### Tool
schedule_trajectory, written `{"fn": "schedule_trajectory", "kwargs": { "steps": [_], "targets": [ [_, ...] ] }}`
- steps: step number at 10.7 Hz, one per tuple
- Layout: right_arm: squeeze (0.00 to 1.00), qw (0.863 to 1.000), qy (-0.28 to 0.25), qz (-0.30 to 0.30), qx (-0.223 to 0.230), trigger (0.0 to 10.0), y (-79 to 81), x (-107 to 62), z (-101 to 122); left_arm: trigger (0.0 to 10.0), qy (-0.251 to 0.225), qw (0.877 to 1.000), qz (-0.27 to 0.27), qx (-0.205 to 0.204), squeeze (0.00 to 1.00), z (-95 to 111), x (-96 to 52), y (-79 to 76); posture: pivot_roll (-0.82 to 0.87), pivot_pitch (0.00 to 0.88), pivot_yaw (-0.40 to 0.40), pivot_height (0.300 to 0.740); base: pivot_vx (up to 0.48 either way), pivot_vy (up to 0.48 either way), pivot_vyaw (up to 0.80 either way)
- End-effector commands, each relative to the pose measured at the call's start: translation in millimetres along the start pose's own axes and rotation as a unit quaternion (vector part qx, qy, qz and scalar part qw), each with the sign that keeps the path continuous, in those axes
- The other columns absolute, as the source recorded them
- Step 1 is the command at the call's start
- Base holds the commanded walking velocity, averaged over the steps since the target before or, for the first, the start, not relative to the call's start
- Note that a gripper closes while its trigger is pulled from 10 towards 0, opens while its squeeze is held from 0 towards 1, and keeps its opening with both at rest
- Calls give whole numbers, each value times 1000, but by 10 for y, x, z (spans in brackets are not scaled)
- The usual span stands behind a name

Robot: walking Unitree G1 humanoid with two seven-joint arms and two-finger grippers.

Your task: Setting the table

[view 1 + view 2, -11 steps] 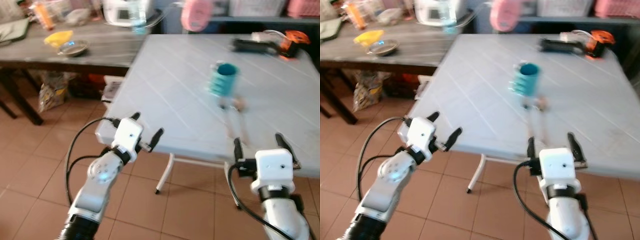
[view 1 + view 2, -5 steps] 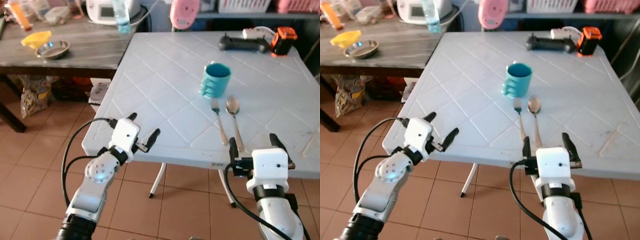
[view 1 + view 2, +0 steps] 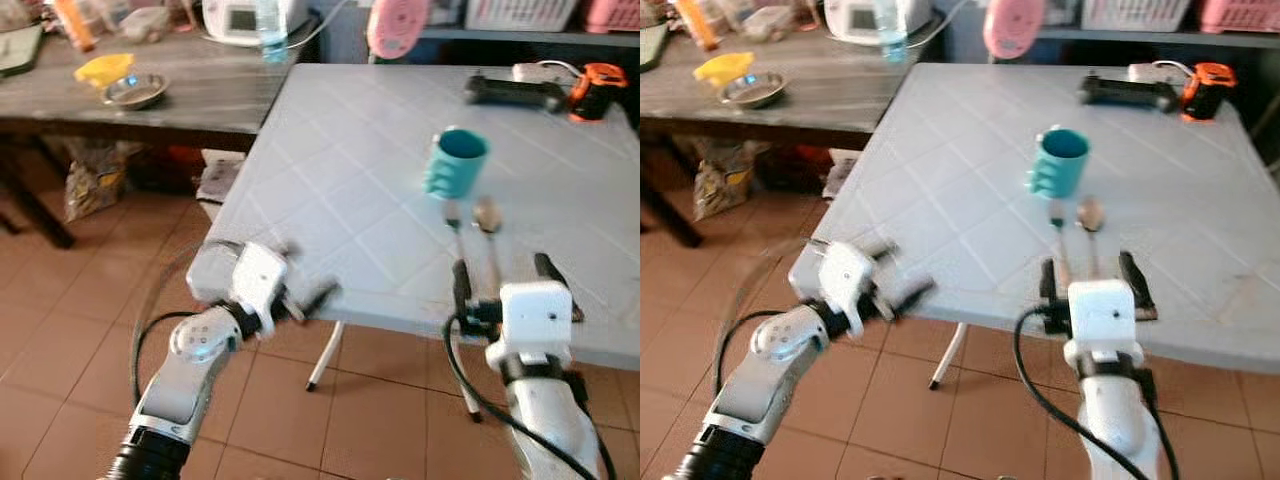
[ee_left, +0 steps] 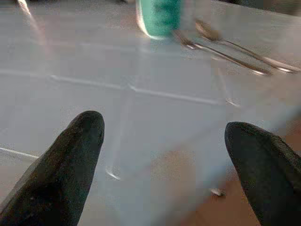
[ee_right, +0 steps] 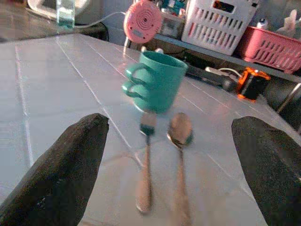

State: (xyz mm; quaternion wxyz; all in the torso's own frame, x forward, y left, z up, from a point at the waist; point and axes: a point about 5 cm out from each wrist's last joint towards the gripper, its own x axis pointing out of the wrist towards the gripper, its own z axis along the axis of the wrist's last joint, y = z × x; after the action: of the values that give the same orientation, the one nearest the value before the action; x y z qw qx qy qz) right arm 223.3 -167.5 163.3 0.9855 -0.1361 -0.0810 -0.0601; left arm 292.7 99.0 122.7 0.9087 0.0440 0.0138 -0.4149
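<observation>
Now | view has swung since a moment ago, you're repositioning | right tool [image 3: 1090, 282] wide, empty, before fork [image 5: 146, 162] and spoon [image 5: 180, 141] | left tool [image 4: 164, 155] wide over desk [image 3: 960, 150] edge | mug [image 3: 1060, 160] untouched

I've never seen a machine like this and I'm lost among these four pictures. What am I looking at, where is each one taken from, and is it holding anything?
It is a walking humanoid robot with two silver arms. Two pictures come from cameras in its head, looking down at a white table. Its left gripper and right gripper, each with two long black fingers, hover at the table's near edge, open and holding nothing. The other two pictures come from a small camera on each wrist, looking out between that gripper's fingers.

On the table stand a teal mug and, just in front of it, a fork and a spoon lying side by side. At the far edge lie a black device and an orange-and-black object. A darker side table to the robot's left holds a metal bowl.
</observation>
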Motion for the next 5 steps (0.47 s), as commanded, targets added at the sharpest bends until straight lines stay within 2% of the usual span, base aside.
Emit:
{"fn": "schedule_trajectory", "kwargs": {
  "steps": [1,2,3,4,5],
  "targets": [
    [0,999,17,-26,31,10000,-43,69,-38,10000,22,997,-70,-6,0,53,40,-45,-42,138,56,740,0,0,0],
    [0,998,21,-44,46,10000,-60,130,-36,10000,34,993,-114,-6,0,81,72,-68,-44,141,55,740,0,0,0],
    [0,997,15,-51,57,10000,-62,188,-6,10000,26,993,-119,-3,0,166,147,-35,-44,143,54,740,0,0,0],
    [0,997,12,-51,55,10000,-56,222,12,10000,15,995,-98,-6,0,240,213,33,-44,143,54,740,0,0,0],
    [0,997,16,-50,55,10000,-56,216,3,10000,5,997,-81,-11,0,290,240,78,-49,146,54,740,0,0,-781]
  ]
}}
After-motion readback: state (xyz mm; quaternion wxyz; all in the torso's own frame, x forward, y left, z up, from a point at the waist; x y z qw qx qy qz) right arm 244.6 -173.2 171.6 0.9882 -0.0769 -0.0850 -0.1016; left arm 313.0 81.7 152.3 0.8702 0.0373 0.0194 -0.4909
